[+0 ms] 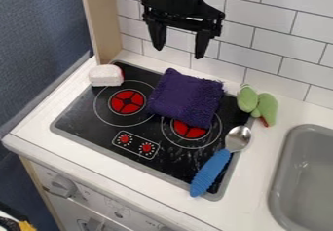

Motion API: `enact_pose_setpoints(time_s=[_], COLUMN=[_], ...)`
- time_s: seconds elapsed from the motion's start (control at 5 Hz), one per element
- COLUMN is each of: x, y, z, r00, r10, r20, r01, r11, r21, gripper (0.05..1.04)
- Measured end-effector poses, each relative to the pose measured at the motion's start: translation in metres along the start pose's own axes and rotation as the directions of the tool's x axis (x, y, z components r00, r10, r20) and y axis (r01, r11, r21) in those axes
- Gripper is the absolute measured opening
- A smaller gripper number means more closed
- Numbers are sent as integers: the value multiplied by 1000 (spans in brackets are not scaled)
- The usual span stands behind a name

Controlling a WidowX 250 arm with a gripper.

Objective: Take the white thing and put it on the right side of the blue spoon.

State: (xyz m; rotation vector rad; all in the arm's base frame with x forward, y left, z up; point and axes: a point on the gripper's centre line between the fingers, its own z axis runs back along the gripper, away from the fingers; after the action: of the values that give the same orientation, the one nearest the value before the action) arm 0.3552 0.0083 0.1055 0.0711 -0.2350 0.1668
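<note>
My gripper hangs at the top of the view, in front of the white tiles and above the stove's back edge, its two fingers spread open with nothing between them. The white thing, a small block with a red edge, lies at the stove's back left corner, lower and to the left of the gripper. The blue spoon lies aslant over the stove's right edge, its blue handle toward the front and its metal bowl toward the back right.
A purple cloth lies bunched on the black stove top, partly over the right burner. A green plush thing rests on the counter behind the spoon. The grey sink is at the right, and a wooden panel stands at the back left.
</note>
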Motion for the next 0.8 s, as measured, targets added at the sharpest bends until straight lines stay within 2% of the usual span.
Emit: enact_pose_setpoints(time_s=[0.2, 0.4, 0.6, 0.8], x=[-5, -11, -23, -21], y=[-2, -12, -1, 15], z=[-11, -17, -27, -33], r00=[999, 989, 988, 990], r10=[-8, -135, -114, -100], r20=[-37, -60, -102, -101], r01=[8, 129, 107, 95], r11=[1000, 988, 991, 994], r21=[-5, -85, -76, -55], gripper=[1000, 1000, 1000, 1000])
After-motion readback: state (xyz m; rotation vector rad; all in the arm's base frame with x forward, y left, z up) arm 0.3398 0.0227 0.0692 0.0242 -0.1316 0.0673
